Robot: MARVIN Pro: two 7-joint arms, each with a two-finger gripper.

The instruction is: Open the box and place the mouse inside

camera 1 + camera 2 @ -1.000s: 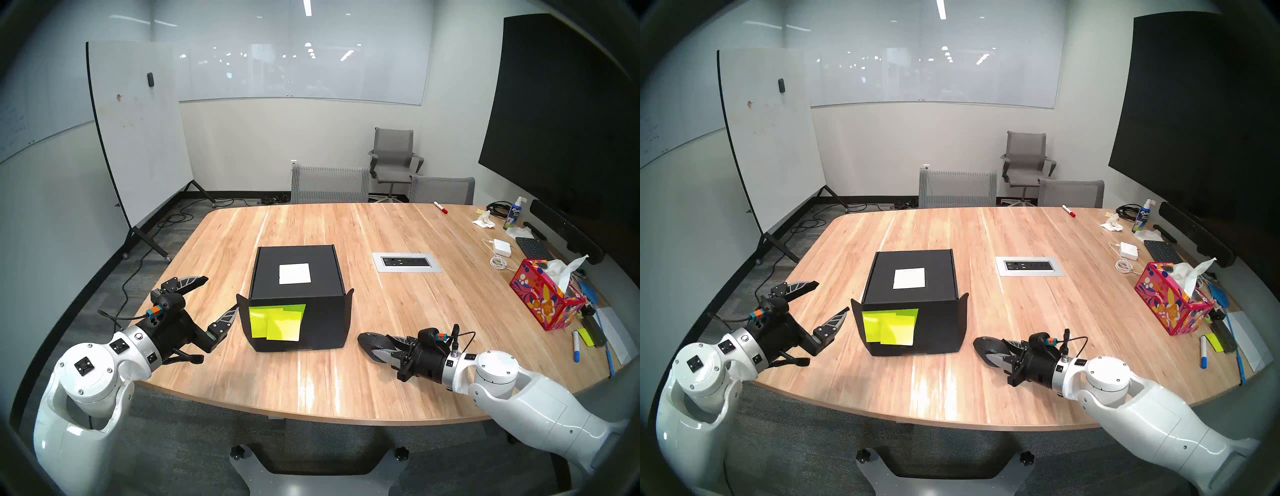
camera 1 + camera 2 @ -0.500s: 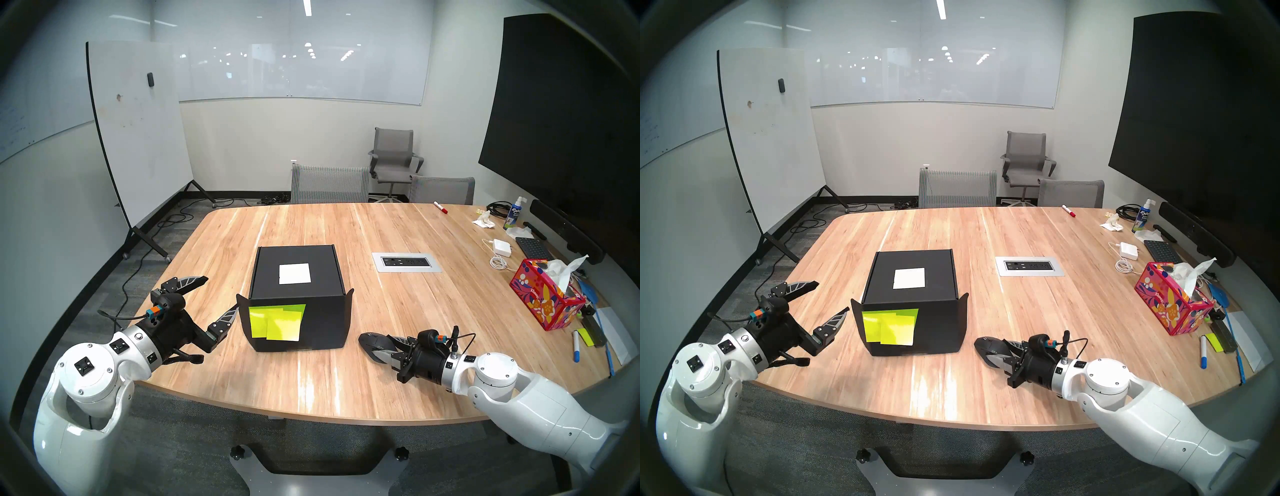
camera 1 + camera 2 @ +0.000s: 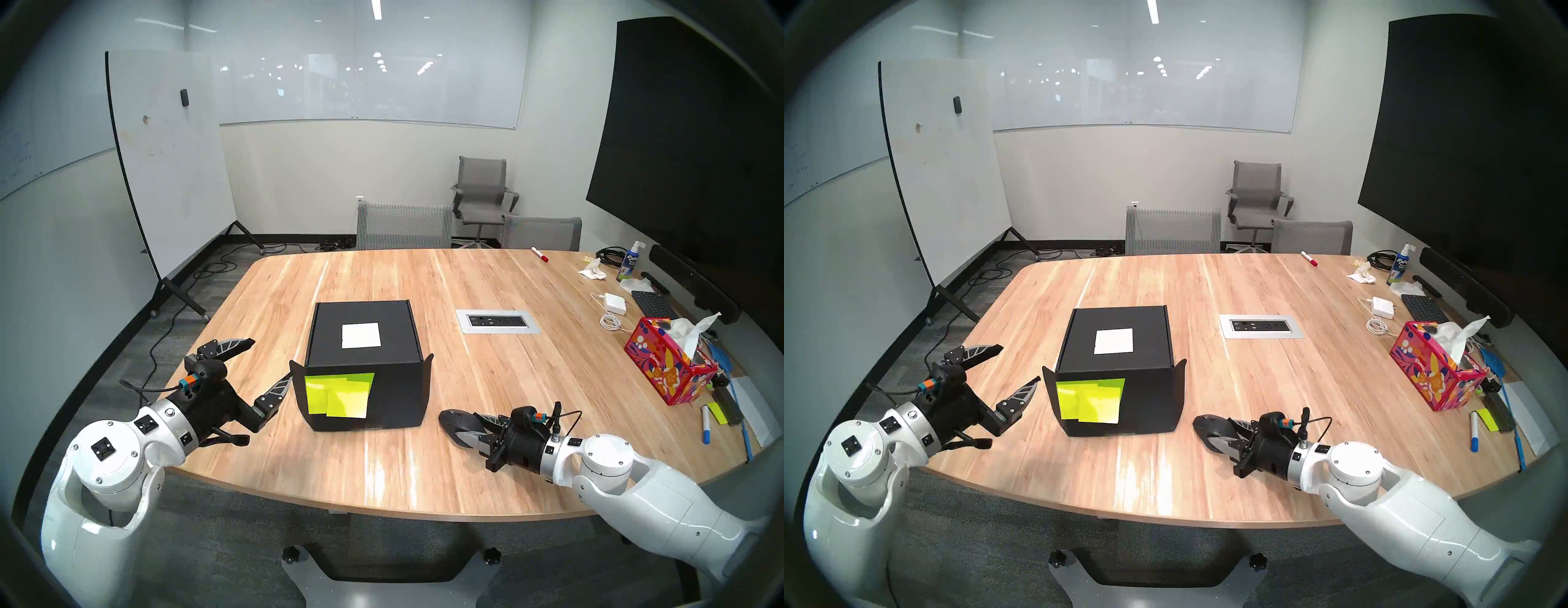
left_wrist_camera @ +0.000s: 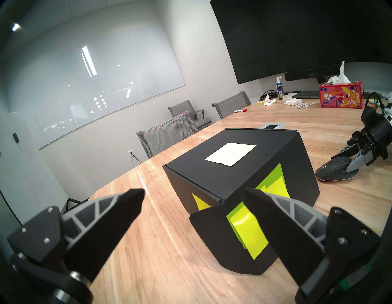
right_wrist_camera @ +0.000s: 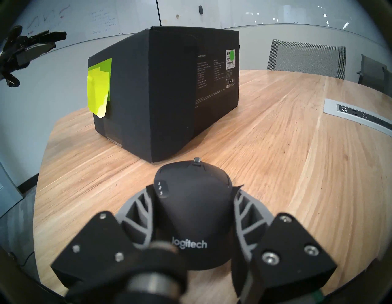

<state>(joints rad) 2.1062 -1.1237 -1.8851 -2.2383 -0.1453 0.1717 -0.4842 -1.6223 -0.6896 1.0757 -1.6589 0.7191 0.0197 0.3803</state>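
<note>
Head views: black cardboard box [image 3: 365, 365] stood lid-down, closed, mid-counter [image 3: 488, 382]; left gripper [image 3: 271, 361] jaws spread wide beside it.
Left wrist: side flap [image 4: 210, 229] between the fingers.
Right wrist: right gripper [image 5: 194, 191] jaws clamped on Logitech mouse [image 5: 193, 208], near box corner.

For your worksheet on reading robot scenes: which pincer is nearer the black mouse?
Right. The right pincer is shut on the mouse, its fingers pressing both sides. The left pincer stands open on the far side of the box.
</note>
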